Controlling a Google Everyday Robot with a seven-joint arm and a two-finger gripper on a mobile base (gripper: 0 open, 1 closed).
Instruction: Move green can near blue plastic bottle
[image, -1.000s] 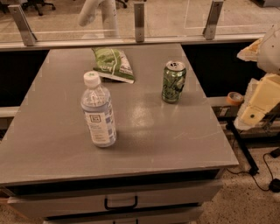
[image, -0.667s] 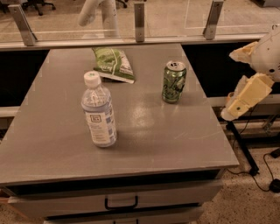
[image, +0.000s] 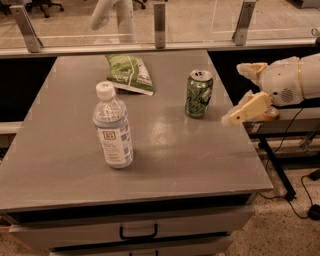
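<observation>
Your gripper (image: 233, 95) hangs at the right edge of the table (image: 200, 155), just beside the green can (image: 199, 94) but not touching it. Its two pale fingers (image: 250, 107) are spread apart, one high and one low, with nothing between them. The can stands upright on the right half of the table, silver top showing. The blue plastic bottle (image: 113, 127) stands upright too, white cap on, left of centre and nearer the front edge, well apart from the can. A flat green snack bag (image: 129, 74) lies toward the back, between the two and behind them. Below the tabletop you've got a drawer with a dark handle (image: 138, 232).
</observation>
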